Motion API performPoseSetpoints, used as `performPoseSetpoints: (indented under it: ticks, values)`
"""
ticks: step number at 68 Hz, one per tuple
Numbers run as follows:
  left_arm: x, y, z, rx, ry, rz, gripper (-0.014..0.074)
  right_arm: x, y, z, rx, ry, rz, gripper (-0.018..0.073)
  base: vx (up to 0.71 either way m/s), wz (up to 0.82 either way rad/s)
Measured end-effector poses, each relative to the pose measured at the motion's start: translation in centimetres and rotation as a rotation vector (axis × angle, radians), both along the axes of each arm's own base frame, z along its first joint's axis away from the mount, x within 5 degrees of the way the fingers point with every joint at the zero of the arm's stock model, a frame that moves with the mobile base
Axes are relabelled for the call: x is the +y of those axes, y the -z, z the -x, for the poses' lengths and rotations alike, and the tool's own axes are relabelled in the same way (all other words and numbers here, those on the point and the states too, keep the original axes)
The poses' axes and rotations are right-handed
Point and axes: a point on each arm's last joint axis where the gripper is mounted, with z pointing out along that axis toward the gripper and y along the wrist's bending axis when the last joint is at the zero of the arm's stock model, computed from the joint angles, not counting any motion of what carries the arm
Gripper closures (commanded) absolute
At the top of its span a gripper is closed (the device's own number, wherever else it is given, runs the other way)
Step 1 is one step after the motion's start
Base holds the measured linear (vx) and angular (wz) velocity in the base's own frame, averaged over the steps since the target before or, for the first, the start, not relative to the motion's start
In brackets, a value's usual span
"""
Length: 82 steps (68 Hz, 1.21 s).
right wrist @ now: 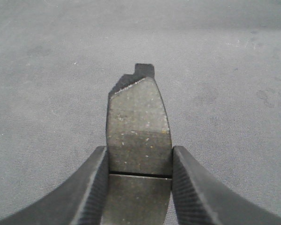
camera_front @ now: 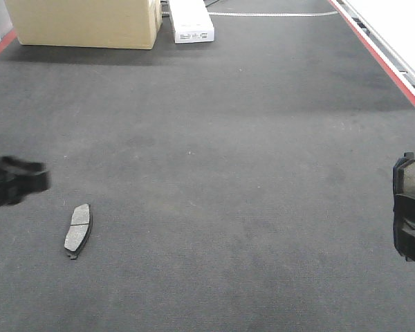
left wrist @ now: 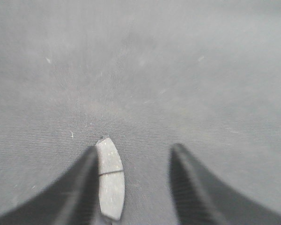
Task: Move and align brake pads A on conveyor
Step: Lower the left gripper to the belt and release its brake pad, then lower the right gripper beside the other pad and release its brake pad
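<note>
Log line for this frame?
left gripper: jaws open, raised well above conveyor | right gripper: jaws shut on held pad

The belt point(camera_front: 214, 173) is matt charcoal cloth, rough and carpet-like, with a smooth red strip point(camera_front: 387, 67) at two o'clock. The held pad point(right wrist: 138, 131) has a gritty, dull grey face flecked pale, and the loose pad point(camera_front: 78, 230) at eight o'clock looks equally matt. The right fingers point(right wrist: 196, 197) are black, finely ribbed, plastic-looking; the box point(camera_front: 90, 21) at eleven o'clock is plain matt cardboard
</note>
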Motion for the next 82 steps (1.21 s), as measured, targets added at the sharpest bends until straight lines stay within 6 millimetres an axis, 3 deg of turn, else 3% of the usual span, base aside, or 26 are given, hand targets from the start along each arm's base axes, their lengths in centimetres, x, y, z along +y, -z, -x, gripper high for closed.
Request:
performPoseSetpoints:
  ticks: [12,25,37,48,82]
  values:
    - [0.6,-1.5,4.5,-0.089,0.013,0.014,0.0603,0.0,0.0,0.0,0.0,0.0,0.0,0.0465,0.0,0.0]
    - [1.0,-3.1,8.7,-0.177,0.034,0.027,0.0605,0.0,0.0,0.0,0.0,0.0,0.0,0.0465,0.0,0.0]
    - [1.3,-4.2,11.4,-0.262,0.043,0.037,0.0604,0.0,0.0,0.0,0.0,0.0,0.0,0.0465,0.0,0.0]
    - [1.5,-4.5,12.3,-0.293,0.045,0.04,0.0604,0.0,0.0,0.0,0.0,0.0,0.0,0.0465,0.0,0.0]
    - [1.5,-4.5,12.3,-0.287,0.047,0.038,0.0603,0.0,0.0,0.0,-0.002,0.0,0.0,0.0465,0.0,0.0]
